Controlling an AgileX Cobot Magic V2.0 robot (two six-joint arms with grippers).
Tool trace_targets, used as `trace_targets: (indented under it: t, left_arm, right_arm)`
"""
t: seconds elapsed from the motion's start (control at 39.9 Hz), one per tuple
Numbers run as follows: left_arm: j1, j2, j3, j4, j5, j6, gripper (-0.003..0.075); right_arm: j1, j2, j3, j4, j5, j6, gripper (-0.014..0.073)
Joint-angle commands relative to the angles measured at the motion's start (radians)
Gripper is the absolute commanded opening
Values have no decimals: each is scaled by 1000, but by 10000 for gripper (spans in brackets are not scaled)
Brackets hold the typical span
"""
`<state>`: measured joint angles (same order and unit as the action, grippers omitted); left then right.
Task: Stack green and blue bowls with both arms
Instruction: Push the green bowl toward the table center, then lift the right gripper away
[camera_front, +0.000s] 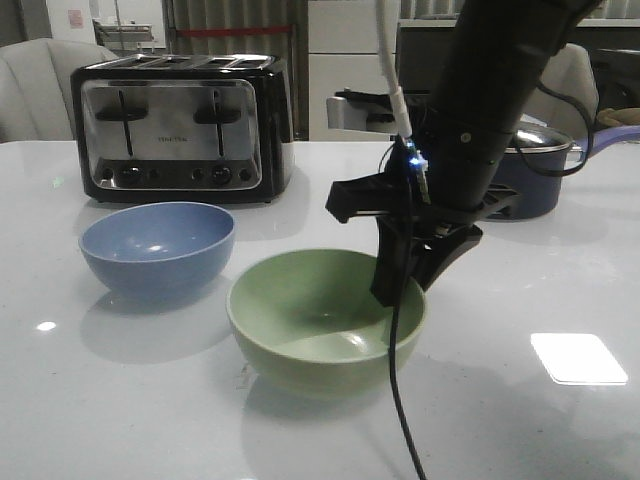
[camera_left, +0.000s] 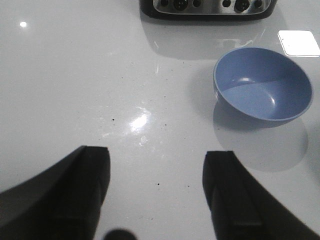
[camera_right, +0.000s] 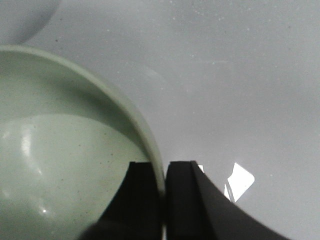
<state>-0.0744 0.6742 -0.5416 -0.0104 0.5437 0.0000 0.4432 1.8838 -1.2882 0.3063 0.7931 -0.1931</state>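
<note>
The right gripper (camera_right: 163, 200) has its jaws opening astride the rim of the green bowl (camera_front: 325, 318), one finger inside the wall and one outside, as the right wrist view shows plainly. A rim pinch suits a round bowl too wide to span, and it leaves the base free for lowering into another bowl. The green bowl appears to sit on the bench (camera_front: 560, 290), near its front and centre, though whether it is resting or just raised cannot be told. The right arm (camera_front: 490, 110) descends steeply from the upper right, a cable hanging down past the bowl's front. The left gripper (camera_left: 156, 190) has its jaws apart over bare bench and holds nothing; it does not show in the front view. The blue bowl (camera_front: 157, 247) stands upright and empty just beside the green one, to its left and slightly further back, apart from it. In the left wrist view the blue bowl (camera_left: 262, 84) lies well ahead of the open fingers and to one side. Judgement: the stack is not yet made; green is not held, and blue is untouched. A toaster (camera_front: 185, 125) stands behind the blue bowl, and a dark saucepan (camera_front: 540, 165) sits behind the right arm, both away from the bowls.
</note>
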Motion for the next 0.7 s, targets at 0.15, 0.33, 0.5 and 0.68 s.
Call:
trace_targets:
  t: [0.15, 0.33, 0.5, 0.68]
  left_arm:
    - [2, 4, -30, -8, -82, -9, 475]
    - [2, 4, -30, -8, -82, -9, 475]
    - [2, 4, -30, -8, -82, -9, 475]
    - [2, 4, -30, -8, -82, -9, 475]
  right_arm:
    - [-2, -57, -32, -28, -31, -12, 432]
    - [0, -152, -12, -28, -39, -12, 426]
    - [1, -336, 93, -28, -94, -31, 426]
    - [1, -555, 252, -28, -172, -79, 426]
